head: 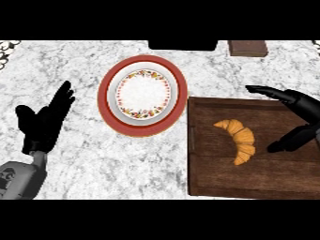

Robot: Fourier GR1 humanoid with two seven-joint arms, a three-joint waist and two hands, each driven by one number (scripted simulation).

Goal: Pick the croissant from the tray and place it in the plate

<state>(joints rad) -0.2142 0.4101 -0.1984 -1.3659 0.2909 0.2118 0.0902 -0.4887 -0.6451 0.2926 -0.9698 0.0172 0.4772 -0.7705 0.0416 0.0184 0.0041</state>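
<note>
A: Well, where's the croissant (239,139)?
B: On the wooden tray (259,178), long axis near-to-far, far tip hooking toward the plate (107,93). The right hand (306,110) is spread wide beside it, apart.
A: And the left hand (43,123)?
B: Straight-fingered over the marble counter (121,159), left of the plate. Brown block (247,48) at the far edge.

Nothing to read here: no words, numbers, labels or brand marks on any surface. The plate (143,95), just left of the tray (259,178), carries only a flower ring inside its red rim, no lettering.
</note>
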